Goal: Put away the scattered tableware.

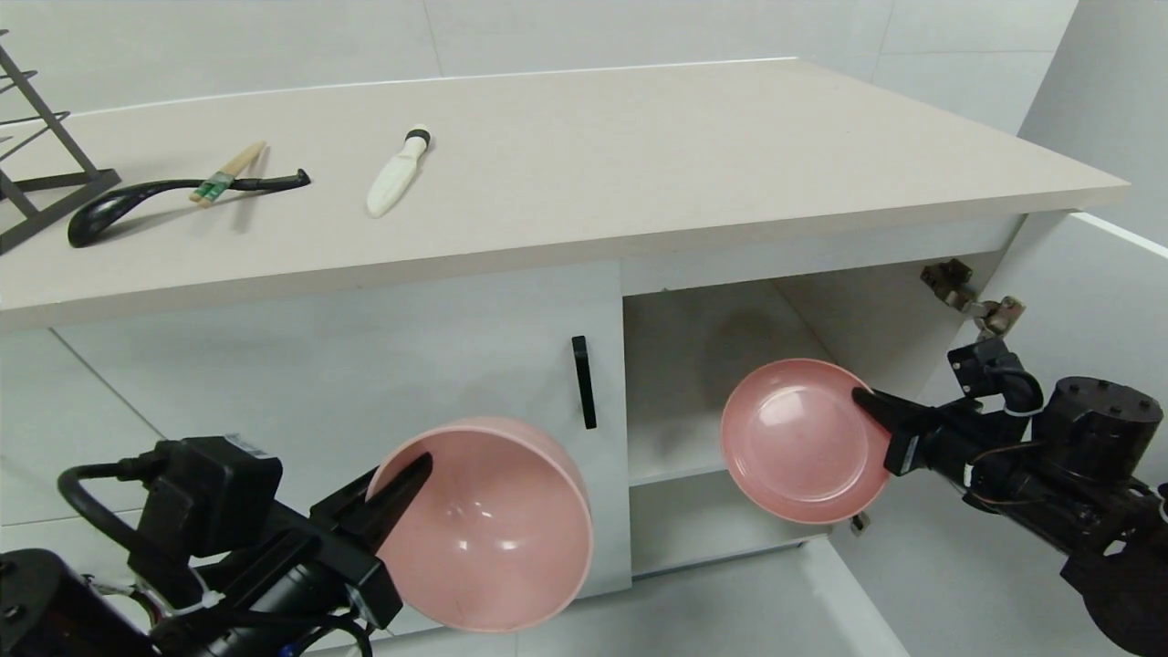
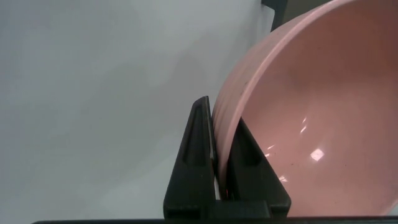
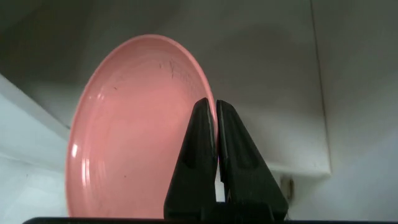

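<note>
Gripping the rim of a pink bowl (image 1: 493, 538) (image 2: 311, 112), the left jaws were clamped shut on it, one finger inside the bowl and the other against its outer wall. The bowl hung on its side, its hollow turned up and outward, in front of the closed cupboard door (image 1: 365, 365) and below the edge of the table (image 1: 639, 155). A black handle (image 1: 582, 381) sat on that door just beyond the bowl, between the two sets of jaws.

The right jaws were clamped on the rim of a pink plate (image 1: 794, 447) (image 3: 137, 130), which stood on edge with its face turned outward. Past the plate lay the open half of the cupboard, with a white shelf (image 1: 675, 465) behind it. The opened door (image 1: 1095, 301) and its metal hinge (image 1: 972, 297) stood above and behind the right jaws.

Up on the table, well beyond the left jaws, lay a black ladle (image 1: 137, 196) with a wooden utensil (image 1: 228, 172) with a green end resting across its handle. A white knife (image 1: 399, 171) lay near them, toward the right jaws' side. A dark wire rack (image 1: 46, 173) stood at the left end, just beside the ladle's scoop.
</note>
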